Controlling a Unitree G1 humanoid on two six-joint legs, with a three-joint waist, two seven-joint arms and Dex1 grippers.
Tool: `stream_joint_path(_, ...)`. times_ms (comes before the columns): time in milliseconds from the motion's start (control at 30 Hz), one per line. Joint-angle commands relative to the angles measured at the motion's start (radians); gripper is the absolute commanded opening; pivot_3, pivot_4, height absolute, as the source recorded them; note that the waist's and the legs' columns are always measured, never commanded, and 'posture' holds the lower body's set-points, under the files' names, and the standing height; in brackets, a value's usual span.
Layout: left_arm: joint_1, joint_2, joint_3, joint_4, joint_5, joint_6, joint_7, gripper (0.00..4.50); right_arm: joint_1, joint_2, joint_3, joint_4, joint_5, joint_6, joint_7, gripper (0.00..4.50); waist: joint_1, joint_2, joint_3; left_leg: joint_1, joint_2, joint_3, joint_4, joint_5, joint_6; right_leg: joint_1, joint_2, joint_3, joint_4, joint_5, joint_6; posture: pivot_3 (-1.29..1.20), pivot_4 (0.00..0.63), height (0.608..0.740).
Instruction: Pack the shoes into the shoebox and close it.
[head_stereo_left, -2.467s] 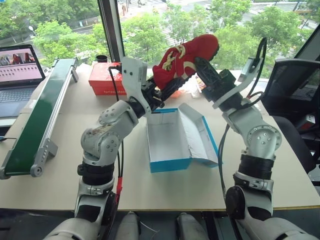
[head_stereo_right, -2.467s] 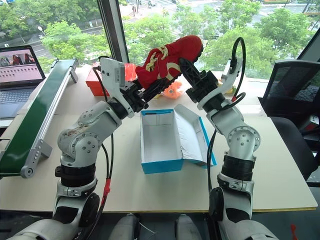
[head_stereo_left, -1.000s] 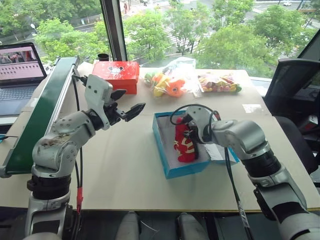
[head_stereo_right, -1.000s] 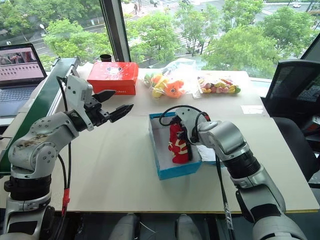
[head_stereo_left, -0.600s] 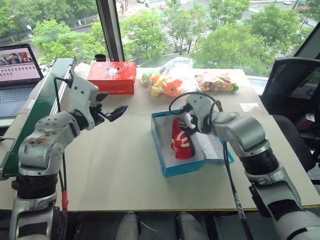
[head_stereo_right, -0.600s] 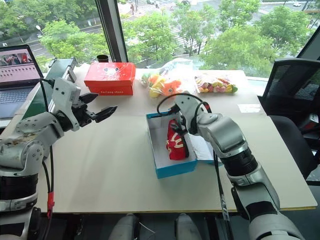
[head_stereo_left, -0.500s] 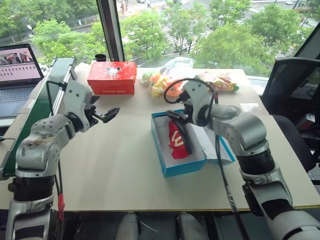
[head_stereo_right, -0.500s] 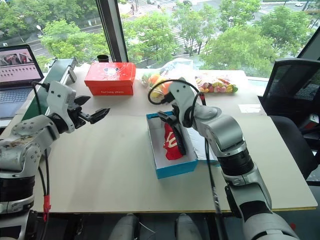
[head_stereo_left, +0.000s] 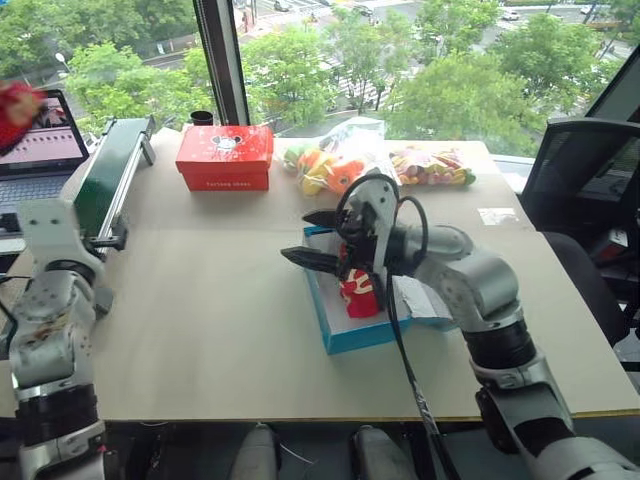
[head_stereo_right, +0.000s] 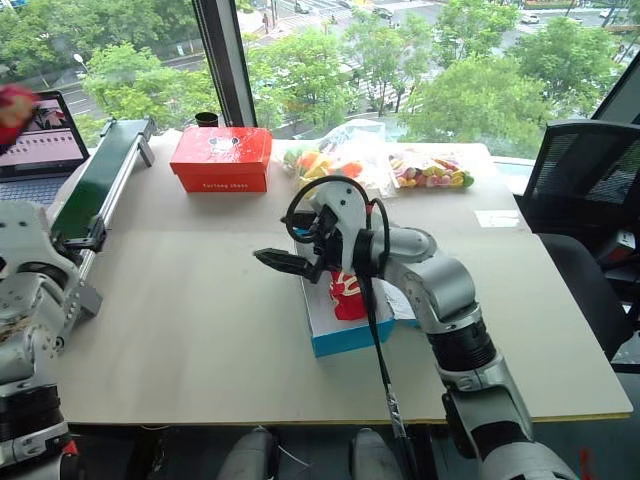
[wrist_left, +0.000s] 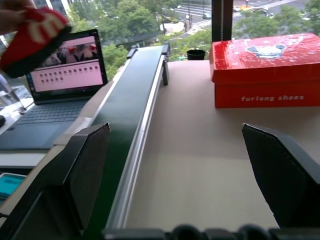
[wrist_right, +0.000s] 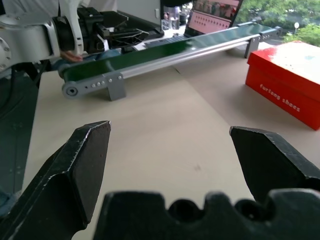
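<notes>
One red shoe (head_stereo_left: 358, 284) stands in the blue shoebox (head_stereo_left: 345, 330); the second (wrist_left: 31, 37) (a person's hand holds it) lies beyond the left claw (wrist_left: 177, 172), both claws (head_stereo_left: 318, 238) agape.

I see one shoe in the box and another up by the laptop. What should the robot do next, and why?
Probably reach the open left gripper toward the second shoe held up near the laptop. The box holds one shoe, and both grippers are empty.
</notes>
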Motion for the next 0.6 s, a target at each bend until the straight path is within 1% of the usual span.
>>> stream_joint_path(33, 0.005, -0.017, 0.020, 0.069, -0.004, -0.086, -0.007, 4.50, 0.020, 0.028, 0.013, 0.034, -0.039, -0.084, -0.004, 4.48, -0.001, 0.000, 0.000, 0.000, 0.000, 0.000, 0.000, 0.000, 0.000, 0.000, 0.000, 0.000, 0.000, 0.000, 0.000, 0.00, 0.150, 0.739)
stream_joint_path(133, -0.019, 0.004, 0.025, 0.169, -0.012, -0.139, -0.041, 4.50, 0.021, 0.044, 0.013, 0.050, -0.054, -0.103, -0.010, 4.48, -0.002, 0.000, 0.000, 0.000, 0.000, 0.000, 0.000, 0.000, 0.000, -0.001, 0.000, 0.000, 0.001, 0.000, 0.000, 0.00, 0.150, 0.739)
stream_joint_path(233, -0.084, 0.043, 0.061, 0.327, -0.040, -0.161, -0.050, 4.50, 0.025, 0.061, 0.000, 0.055, -0.055, -0.109, -0.024, 4.48, -0.003, -0.001, 0.000, 0.000, 0.000, 0.000, 0.000, 0.000, 0.000, -0.001, 0.000, -0.001, 0.001, 0.000, -0.001, 0.00, 0.150, 0.739)
stream_joint_path(333, -0.142, 0.088, 0.071, 0.460, -0.043, -0.208, -0.067, 4.50, 0.024, 0.076, -0.011, 0.058, -0.056, -0.113, -0.045, 4.48, -0.005, -0.001, 0.000, 0.000, 0.000, 0.000, 0.000, 0.000, 0.000, -0.001, 0.000, -0.001, 0.001, 0.000, 0.000, 0.00, 0.150, 0.739)
stream_joint_path(467, -0.208, 0.146, 0.036, 0.617, -0.010, -0.296, -0.108, 4.50, 0.027, 0.082, -0.014, 0.052, -0.069, -0.114, -0.064, 4.48, -0.005, -0.001, 0.000, 0.000, 0.000, 0.000, 0.000, 0.000, 0.000, -0.001, 0.000, -0.002, 0.001, 0.000, 0.000, 0.00, 0.150, 0.739)
stream_joint_path(600, -0.253, 0.155, 0.013, 0.689, -0.008, -0.354, -0.135, 4.50, 0.038, 0.083, -0.020, 0.031, -0.070, -0.105, -0.077, 4.48, -0.002, -0.001, 0.000, 0.000, 0.000, 0.000, 0.000, 0.000, 0.000, -0.001, 0.000, -0.002, 0.001, 0.000, -0.001, 0.00, 0.150, 0.739)
